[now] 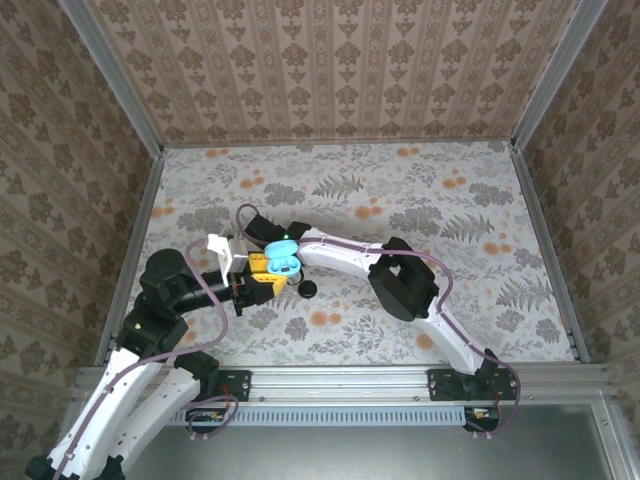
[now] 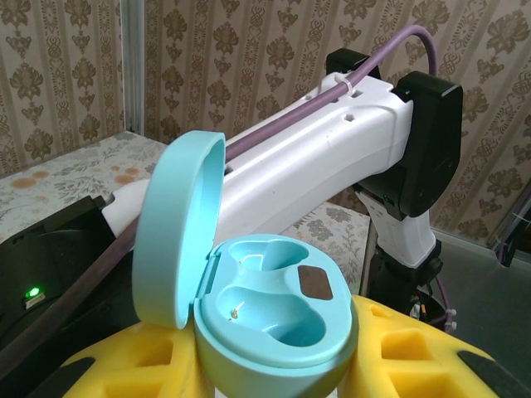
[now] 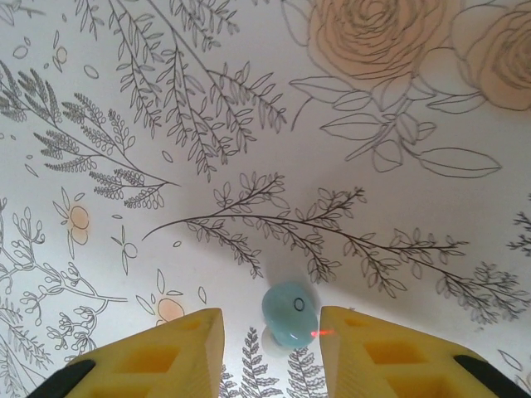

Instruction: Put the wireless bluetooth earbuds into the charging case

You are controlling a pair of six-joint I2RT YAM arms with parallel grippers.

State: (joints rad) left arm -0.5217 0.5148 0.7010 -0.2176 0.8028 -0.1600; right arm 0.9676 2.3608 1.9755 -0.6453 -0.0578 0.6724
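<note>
Between the yellow fingers of the right gripper, close to their tips, one turquoise earbud lies on the floral table. The fingers stand apart. The earbud sits hard by the finger on the right of the wrist view, touching it or nearly so, with a clear gap on the other side. It is a rounded bean whose long axis runs roughly along the fingers, pointing away from the wrist with a slight lean. A small dark ring marks its upper face, and I cannot tell which end is the ear tip. I judge the step in hand to be the pickup of this earbud, with the pinch not yet made. The next move calls for shifting the gripper sideways to centre the piece, closing gently across its short axis, then lifting it toward the case. Farther off, the left gripper is clamped on the charging case from both sides. The case's open face points up, its lid stands upright on the hinge, and both wells look empty, one behind the other going away from the wrist. Beyond the case the right arm crosses. From above, a round black disc lies just beside the left gripper.
</note>
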